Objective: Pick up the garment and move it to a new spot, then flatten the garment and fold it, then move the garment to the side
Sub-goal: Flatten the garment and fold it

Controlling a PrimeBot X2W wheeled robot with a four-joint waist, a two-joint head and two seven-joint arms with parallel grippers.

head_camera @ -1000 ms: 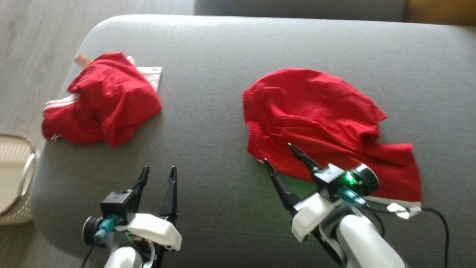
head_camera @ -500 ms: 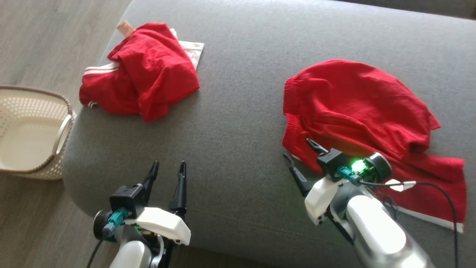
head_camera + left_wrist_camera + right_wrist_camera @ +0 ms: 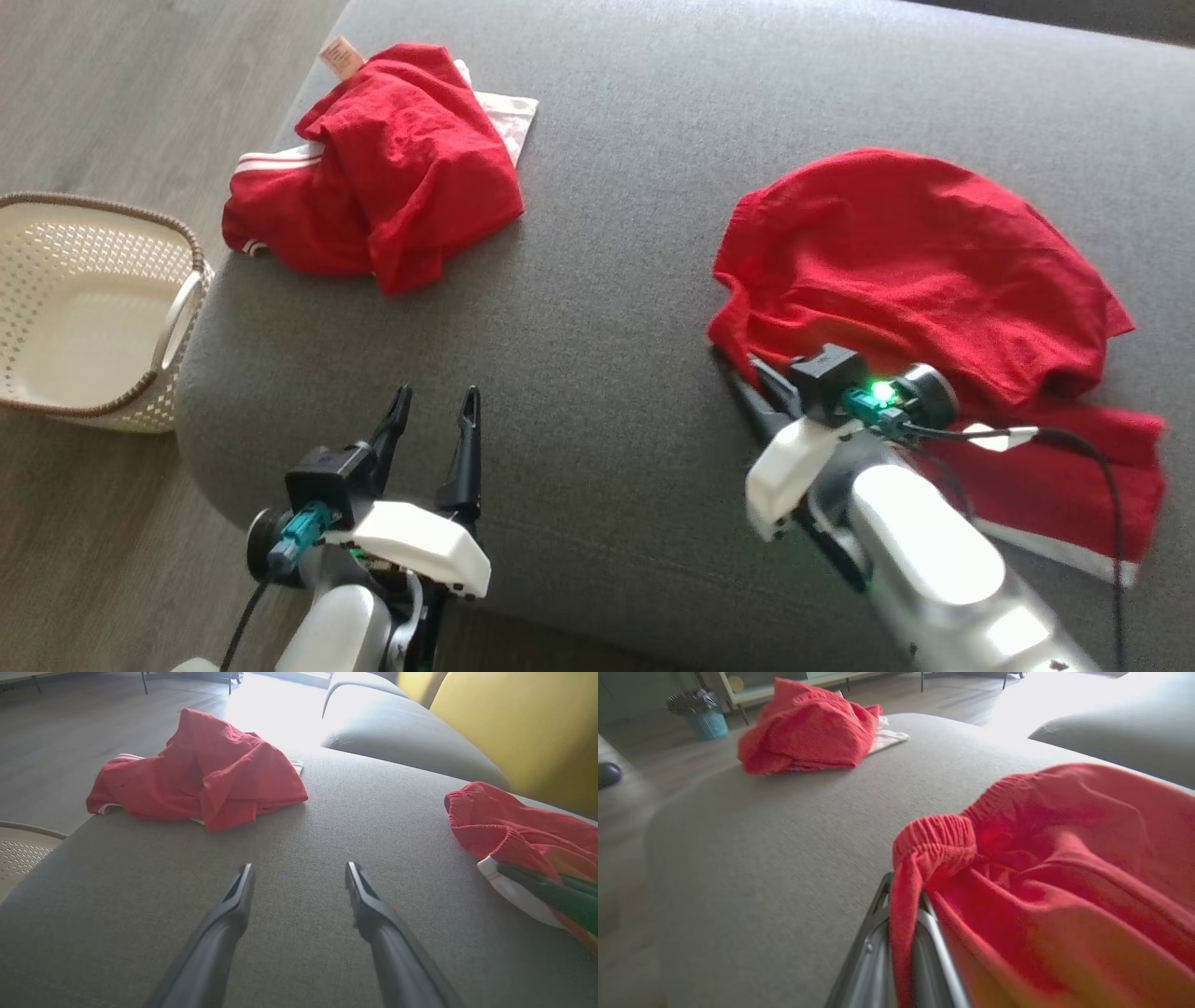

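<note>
**Grip made, lift pending**

Your right gripper is clenched on the red garment, pinching its gathered waistband, a firm edge for lifting. The garment lies crumpled on the sofa's right side. Your left gripper hangs spread and empty.

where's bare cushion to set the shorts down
The widest bare stretch of the grey sofa cushion lies in the middle, between the crumpled red garment with white stripes at the left and the spread red shorts at the right, ahead of the open left gripper. The right side is crowded: shorts plus the right gripper pinching their waistband.
</note>
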